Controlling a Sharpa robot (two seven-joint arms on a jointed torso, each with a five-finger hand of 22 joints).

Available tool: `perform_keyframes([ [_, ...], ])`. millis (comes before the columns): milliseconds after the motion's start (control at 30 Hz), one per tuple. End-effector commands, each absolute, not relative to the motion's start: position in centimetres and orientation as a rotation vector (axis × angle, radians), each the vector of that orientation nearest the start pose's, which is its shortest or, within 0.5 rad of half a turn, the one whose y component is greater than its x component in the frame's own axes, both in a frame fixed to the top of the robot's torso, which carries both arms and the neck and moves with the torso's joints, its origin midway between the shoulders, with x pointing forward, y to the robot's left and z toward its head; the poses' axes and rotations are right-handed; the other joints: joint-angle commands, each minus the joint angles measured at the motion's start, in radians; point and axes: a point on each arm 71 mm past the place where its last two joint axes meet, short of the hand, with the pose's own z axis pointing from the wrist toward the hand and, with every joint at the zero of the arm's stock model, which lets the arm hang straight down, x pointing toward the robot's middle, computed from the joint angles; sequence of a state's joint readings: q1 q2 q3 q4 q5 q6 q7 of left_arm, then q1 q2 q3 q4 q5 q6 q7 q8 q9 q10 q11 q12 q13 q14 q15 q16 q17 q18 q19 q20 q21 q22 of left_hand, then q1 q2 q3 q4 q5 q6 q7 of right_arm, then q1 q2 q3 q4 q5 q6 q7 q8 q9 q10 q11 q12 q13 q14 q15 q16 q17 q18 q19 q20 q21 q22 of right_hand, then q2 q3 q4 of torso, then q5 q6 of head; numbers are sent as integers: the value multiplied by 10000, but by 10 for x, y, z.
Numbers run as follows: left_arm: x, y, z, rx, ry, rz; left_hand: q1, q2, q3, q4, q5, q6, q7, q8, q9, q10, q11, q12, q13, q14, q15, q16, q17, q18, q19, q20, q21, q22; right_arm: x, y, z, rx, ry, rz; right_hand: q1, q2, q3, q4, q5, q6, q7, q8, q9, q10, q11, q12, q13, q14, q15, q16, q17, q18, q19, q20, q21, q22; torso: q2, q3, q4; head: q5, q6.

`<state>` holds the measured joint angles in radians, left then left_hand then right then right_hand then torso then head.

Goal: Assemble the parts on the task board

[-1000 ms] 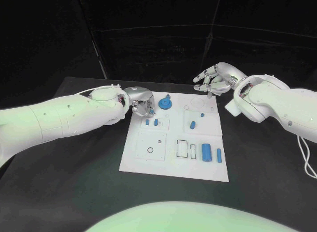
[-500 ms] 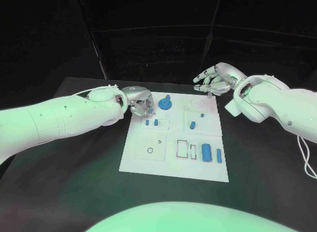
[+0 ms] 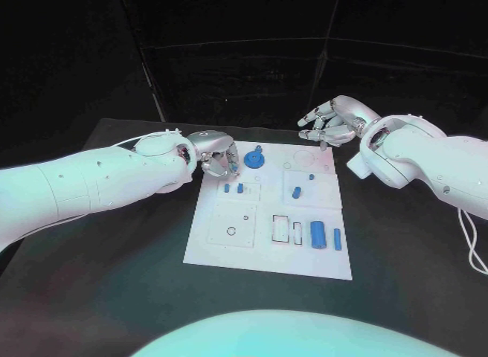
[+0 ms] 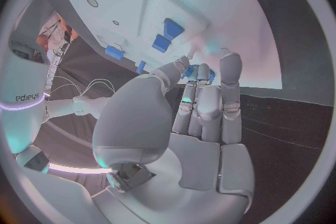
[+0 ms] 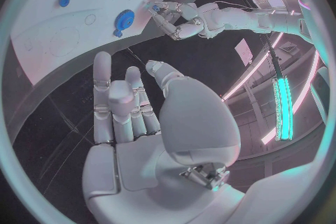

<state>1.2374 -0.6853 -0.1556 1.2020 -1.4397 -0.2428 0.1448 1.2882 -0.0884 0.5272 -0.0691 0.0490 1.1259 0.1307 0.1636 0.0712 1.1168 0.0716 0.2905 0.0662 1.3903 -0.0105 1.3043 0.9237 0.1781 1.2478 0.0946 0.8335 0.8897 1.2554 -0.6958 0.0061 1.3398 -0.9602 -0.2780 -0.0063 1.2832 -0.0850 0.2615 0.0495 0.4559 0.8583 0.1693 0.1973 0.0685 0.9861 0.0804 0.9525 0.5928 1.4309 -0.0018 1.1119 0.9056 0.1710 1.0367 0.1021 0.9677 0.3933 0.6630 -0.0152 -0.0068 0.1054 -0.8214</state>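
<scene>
The left robot hand (image 3: 215,161) is held low over the task board's (image 3: 268,253) upper left corner, fingers curled down, and whether a small blue part (image 4: 190,71) at the fingertips is actually pinched cannot be told. The right robot hand (image 3: 330,123) is raised past the board's far right corner over the black worktop (image 3: 115,268), fingers loosely apart and nothing gripped. A blue gear (image 3: 255,158) is seen just beside the left robot hand, with further blue parts (image 3: 319,234) laid on the board.
</scene>
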Motion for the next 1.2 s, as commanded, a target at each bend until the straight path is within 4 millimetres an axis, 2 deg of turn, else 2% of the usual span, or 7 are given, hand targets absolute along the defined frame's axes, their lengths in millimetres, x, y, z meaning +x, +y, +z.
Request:
perform_keyframes([
  [33,525,200,-223,3410,17430,-6977,77,-56,59,-13,2,74,11,23,8,85,-9,-68,16,74,27,66,14,-163,50,13,25,-15,534,-179,-153,2621,16759,9517,98,-10,-7,59,31,10,-5,48,15,-37,-38,61,-14,-23,-17,-33,14,135,62,17,-35,-16,3,4,-16,2,-1],
  [1200,529,192,-236,3461,17988,-6990,63,-90,46,-17,3,59,13,-3,3,73,-4,-102,11,66,35,62,-15,-149,14,14,-47,-70,533,-177,-153,2600,16773,9550,88,-6,-8,89,29,13,-6,59,13,-32,-39,72,-22,-16,-19,-24,35,135,66,14,-39,-18,1,-9,-2,-69,-87],
])
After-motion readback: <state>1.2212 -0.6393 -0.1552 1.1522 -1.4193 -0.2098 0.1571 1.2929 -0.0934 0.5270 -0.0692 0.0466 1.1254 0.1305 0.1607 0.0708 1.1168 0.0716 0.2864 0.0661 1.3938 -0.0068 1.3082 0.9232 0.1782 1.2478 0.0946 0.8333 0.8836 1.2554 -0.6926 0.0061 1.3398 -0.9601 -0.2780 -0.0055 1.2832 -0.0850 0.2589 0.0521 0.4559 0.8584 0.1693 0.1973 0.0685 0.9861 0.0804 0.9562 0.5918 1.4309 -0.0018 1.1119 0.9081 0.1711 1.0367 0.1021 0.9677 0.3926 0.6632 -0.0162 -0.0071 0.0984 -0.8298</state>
